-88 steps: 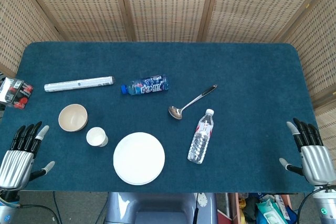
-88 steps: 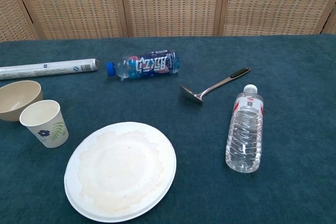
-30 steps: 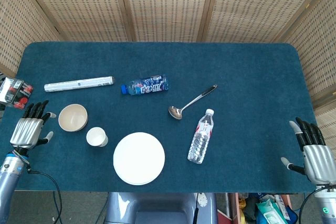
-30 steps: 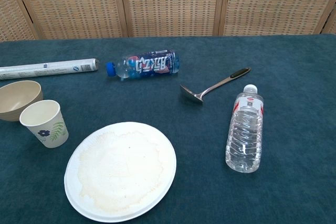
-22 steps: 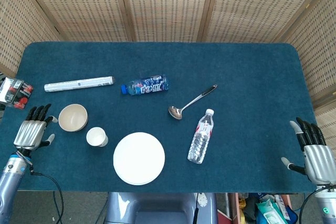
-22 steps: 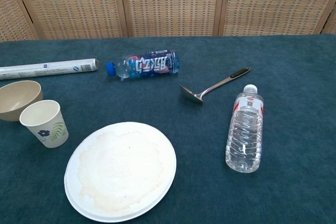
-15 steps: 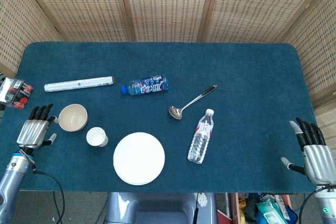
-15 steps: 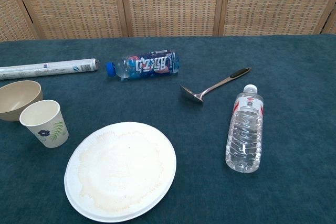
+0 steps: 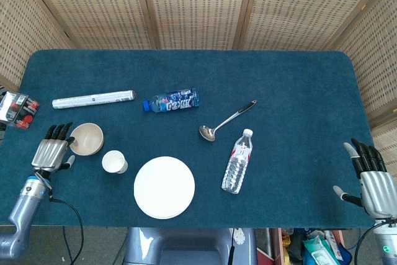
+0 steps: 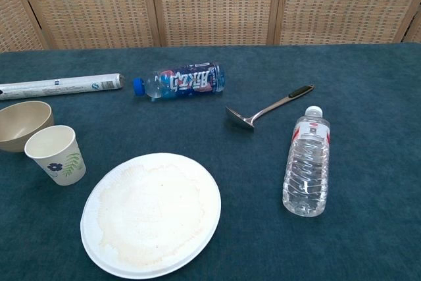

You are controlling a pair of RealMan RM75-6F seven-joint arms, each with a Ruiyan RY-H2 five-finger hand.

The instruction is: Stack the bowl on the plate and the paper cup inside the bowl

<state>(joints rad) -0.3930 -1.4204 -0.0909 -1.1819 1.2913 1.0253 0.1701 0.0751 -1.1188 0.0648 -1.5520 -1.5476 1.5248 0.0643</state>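
A beige bowl [image 9: 86, 139] [image 10: 23, 125] stands upright at the table's left. Just to its right and nearer the front is a white paper cup [image 9: 115, 162] [image 10: 56, 154] with a leaf print. A white plate [image 9: 164, 187] [image 10: 150, 213] lies flat at the front centre. My left hand [image 9: 53, 148] is partly closed, fingers curled, right beside the bowl's left rim; I cannot tell whether it touches. My right hand [image 9: 370, 180] is open at the table's front right corner, far from everything. Neither hand shows in the chest view.
A blue-labelled bottle [image 9: 172, 100] [image 10: 177, 81] and a white roll [image 9: 93, 99] [image 10: 60, 86] lie at the back left. A metal ladle [image 9: 226, 120] [image 10: 268, 106] and a clear water bottle [image 9: 237, 161] [image 10: 306, 161] lie right of centre. A red-and-black box [image 9: 16, 109] sits off the table's left edge.
My left hand has moved right and slightly forward, from the table's left edge up to the bowl's left rim. The right hand and all objects have stayed put.
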